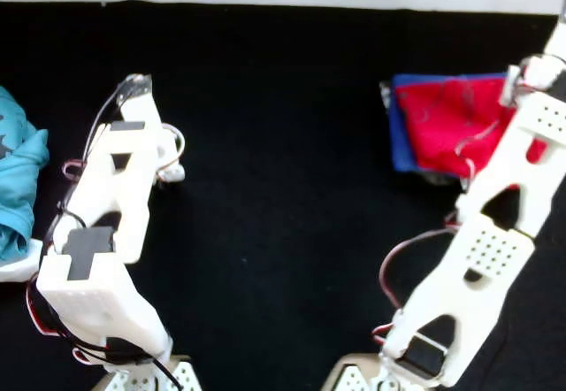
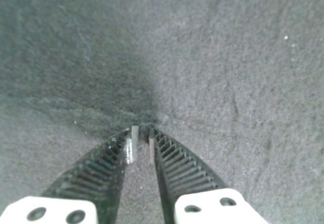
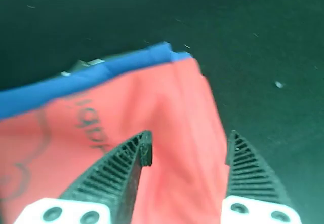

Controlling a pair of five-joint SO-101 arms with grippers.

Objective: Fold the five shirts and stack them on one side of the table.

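Note:
A folded red shirt lies on top of a folded blue shirt at the table's right side. Over the red shirt my right gripper is open, its fingers astride the shirt's edge, with the blue shirt's border showing beyond. A crumpled teal shirt lies at the table's left edge. My left gripper is shut on nothing, its tips down at the black table cover. In the high view the left gripper sits left of centre, well apart from the teal shirt.
The black table cover is bare between the two arms. Something white pokes out under the teal shirt's near end. The table's far edge meets a pale wall.

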